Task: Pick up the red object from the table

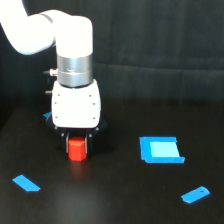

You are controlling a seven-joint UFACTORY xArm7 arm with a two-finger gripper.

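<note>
Gripping the red object between its dark fingers, the gripper points straight down at the table. That block stands upright, axis vertical, base apparently touching the tabletop. A blue square lies to its exterior-view right; two blue strips lie nearer the camera.

A small, matte red-orange block, short and roughly cylindrical, is seen standing upright towards the exterior view's left, at middle depth. Its base is set on or just above the flat, matte black tabletop; which cannot be told. A faint reddish reflection is cast on the surface beneath it.
</note>
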